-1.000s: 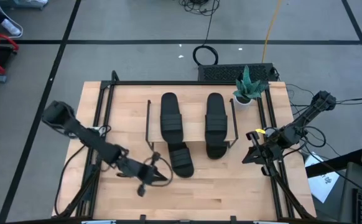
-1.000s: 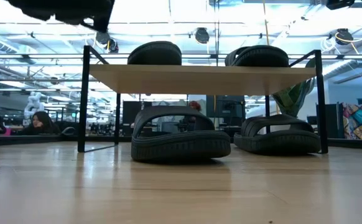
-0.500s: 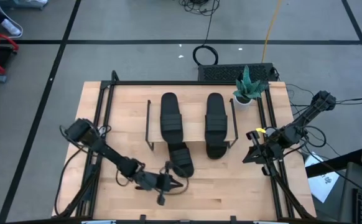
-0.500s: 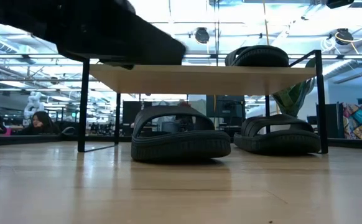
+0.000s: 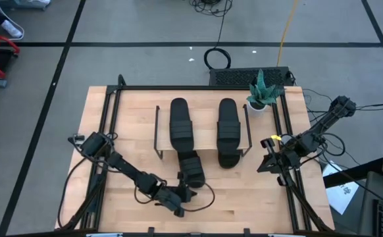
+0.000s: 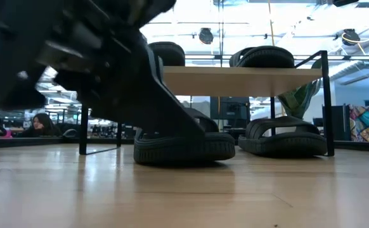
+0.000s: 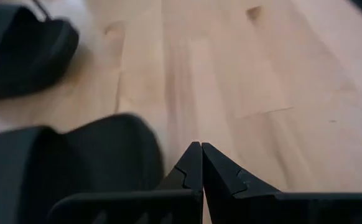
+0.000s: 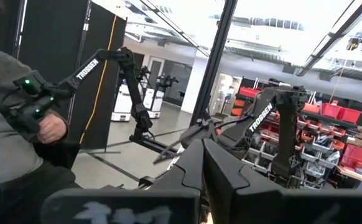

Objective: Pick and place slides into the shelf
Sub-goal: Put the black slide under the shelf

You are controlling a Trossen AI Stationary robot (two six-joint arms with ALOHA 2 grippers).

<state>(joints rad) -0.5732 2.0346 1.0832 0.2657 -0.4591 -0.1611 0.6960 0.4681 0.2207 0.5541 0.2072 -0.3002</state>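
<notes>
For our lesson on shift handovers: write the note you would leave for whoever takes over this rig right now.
Left gripper: shut, empty, low over the table at the near end of the left lower slide.
Right gripper: shut, empty, waiting at the table's right edge.
Shelf: two slides on top, left and right.
Right lower slide sits under the shelf, its near end showing.
Done: three slides placed.
Left: the left lower slide sticks well out from under the shelf and is angled; it probably needs pushing in.
</notes>
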